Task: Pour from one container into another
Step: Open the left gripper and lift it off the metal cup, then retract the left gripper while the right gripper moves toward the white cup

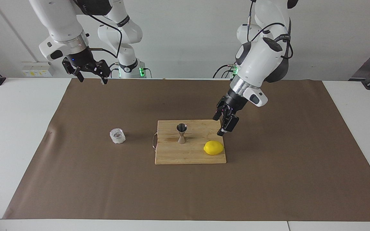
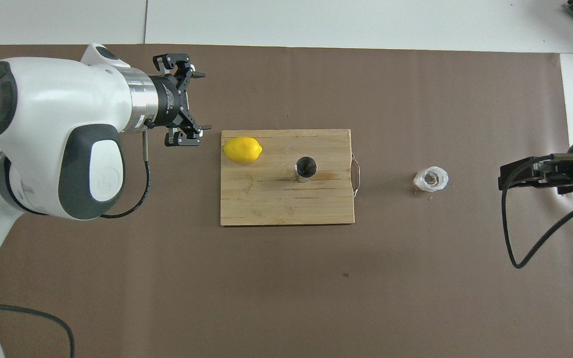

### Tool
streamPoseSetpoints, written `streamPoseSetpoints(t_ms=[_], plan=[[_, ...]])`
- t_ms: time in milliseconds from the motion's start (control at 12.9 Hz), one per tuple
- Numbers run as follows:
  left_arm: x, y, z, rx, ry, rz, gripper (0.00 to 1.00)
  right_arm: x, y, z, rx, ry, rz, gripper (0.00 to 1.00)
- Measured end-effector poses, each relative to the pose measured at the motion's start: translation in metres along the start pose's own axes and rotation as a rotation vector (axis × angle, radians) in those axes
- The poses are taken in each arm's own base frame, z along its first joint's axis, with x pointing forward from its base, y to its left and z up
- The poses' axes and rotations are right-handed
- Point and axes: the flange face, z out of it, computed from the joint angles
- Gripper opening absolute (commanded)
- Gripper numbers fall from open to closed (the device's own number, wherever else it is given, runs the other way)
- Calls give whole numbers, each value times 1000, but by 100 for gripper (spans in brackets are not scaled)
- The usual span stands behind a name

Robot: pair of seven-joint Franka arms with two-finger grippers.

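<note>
Right jaws [image 1: 90,76] hang spread and empty over the mat's near edge. Left jaws [image 1: 226,123] hover released by the board's [image 1: 172,157] corner. The jigger [image 1: 181,133] stands upright on the board, the lemon [image 1: 213,148] farther out. The cup [image 1: 117,135] sits on the mat toward the right arm's end.

A robotics lab: two white arms [image 1: 259,61] at a paper-covered table [image 1: 24,144], bare wall.

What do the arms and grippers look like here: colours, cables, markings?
Both arms have glossy white shells with dark grey joint caps, silver wrist rings and black bands with white lettering. Loose black cables run along each arm. The left gripper and right gripper are black linkage types with two fingers. Green lights glow at the bases.
</note>
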Motion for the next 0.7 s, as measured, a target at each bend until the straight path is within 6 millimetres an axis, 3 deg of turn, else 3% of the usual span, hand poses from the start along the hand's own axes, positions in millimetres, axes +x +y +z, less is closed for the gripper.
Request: streamPoseSetpoints(t_ms=[232, 465, 697], plan=[[33, 13, -18, 27, 23, 70, 100, -2, -13, 0, -2, 0, -32, 100], [48, 9, -29, 95, 23, 300, 100, -2, -13, 0, -2, 1, -105, 100], [80, 7, -47, 181, 28, 536, 100, -2, -12, 1, -2, -3, -189, 100]])
